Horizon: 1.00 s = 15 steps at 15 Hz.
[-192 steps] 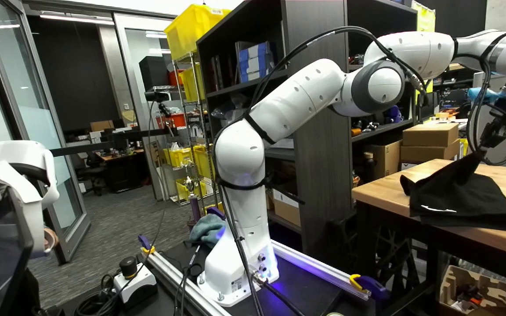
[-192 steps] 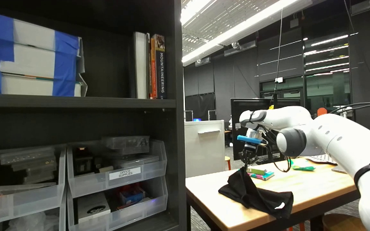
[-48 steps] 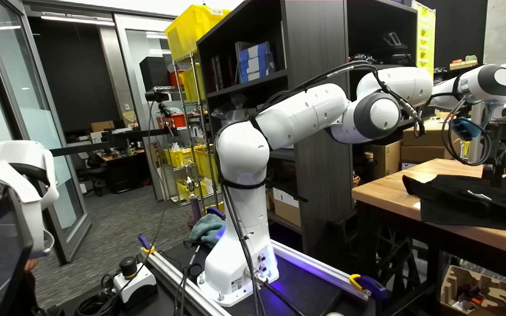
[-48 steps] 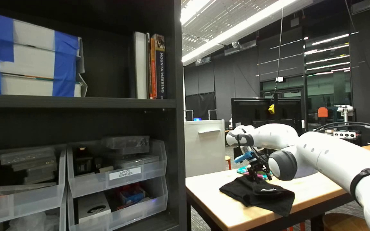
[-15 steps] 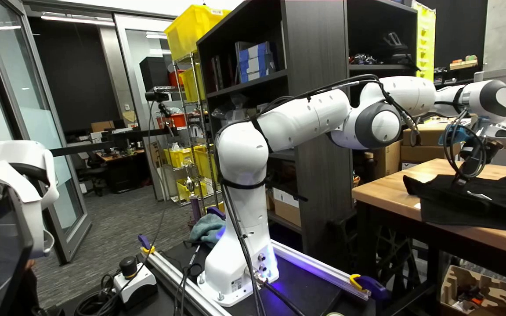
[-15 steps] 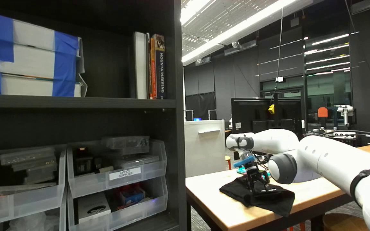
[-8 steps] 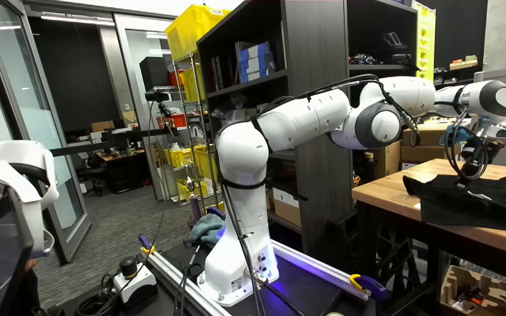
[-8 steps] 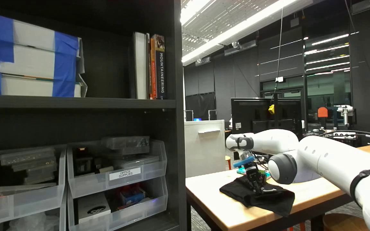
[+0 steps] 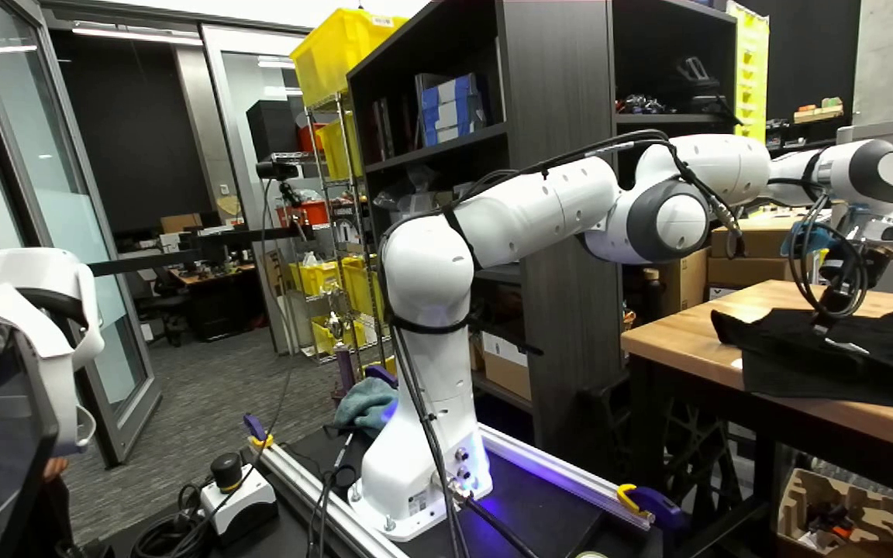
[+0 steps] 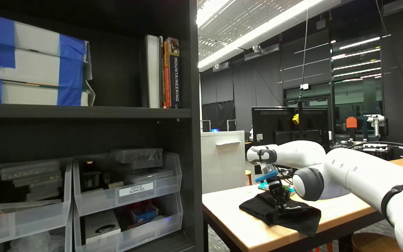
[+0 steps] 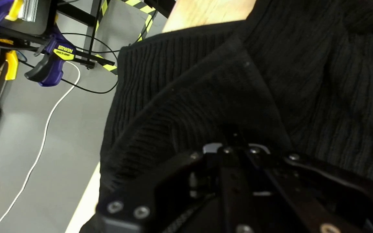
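Very near, in the wrist view, is a soft black ribbed piece of fabric (image 11: 306,84), perhaps a garment, which lies crumpled on the light brown wooden table (image 9: 675,329), with one part reaching over the edge; a small white mark (image 9: 848,346) on it shows in both exterior views. I judge it light, limp and not fragile: it should fold easily, but the loose layers may slide over each other. A good place to take hold seems to be the hemmed border of its upper flap (image 11: 225,81), where the cloth looks a little thicker. The jaws of the black two-finger gripper (image 11: 233,147) stand narrow, with the tips down in the cloth; because small folds bend toward them, I judge that a pinch of fabric is between, although black on black makes this hard to see. The white robot arm with grey joint caps (image 9: 555,205) is stretched far out from its white base (image 9: 408,457), wrist low above the table, and the gripper slants, so that the fingers point down and back toward the base. Farther behind the gripper lies a flat turquoise object (image 10: 263,186), partly hidden, and beyond the table are brown cardboard boxes (image 9: 764,242).
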Motion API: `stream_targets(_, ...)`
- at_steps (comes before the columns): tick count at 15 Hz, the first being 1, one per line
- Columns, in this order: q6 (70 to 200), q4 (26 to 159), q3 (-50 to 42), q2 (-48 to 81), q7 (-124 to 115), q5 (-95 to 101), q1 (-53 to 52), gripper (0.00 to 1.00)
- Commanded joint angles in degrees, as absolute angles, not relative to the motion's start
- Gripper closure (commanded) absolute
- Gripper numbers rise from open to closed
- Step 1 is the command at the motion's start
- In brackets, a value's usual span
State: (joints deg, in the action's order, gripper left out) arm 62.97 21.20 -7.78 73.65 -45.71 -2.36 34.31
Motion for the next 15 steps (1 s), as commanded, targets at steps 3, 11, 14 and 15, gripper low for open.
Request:
stream_targets(3, 63.06, 22.42, -5.55, 70.42, -46.78, -6.97, 38.5, 1.0)
stream_targets(11, 64.85, 22.9, -4.73, 69.61, -46.72, -8.65, 41.91, 0.93)
stream_targets(14, 65.22, 22.92, -4.72, 69.6, -47.39, -8.65, 41.42, 0.75)
stream_targets(15, 65.26, 22.93, -4.72, 69.6, -47.49, -8.65, 41.31, 0.74)
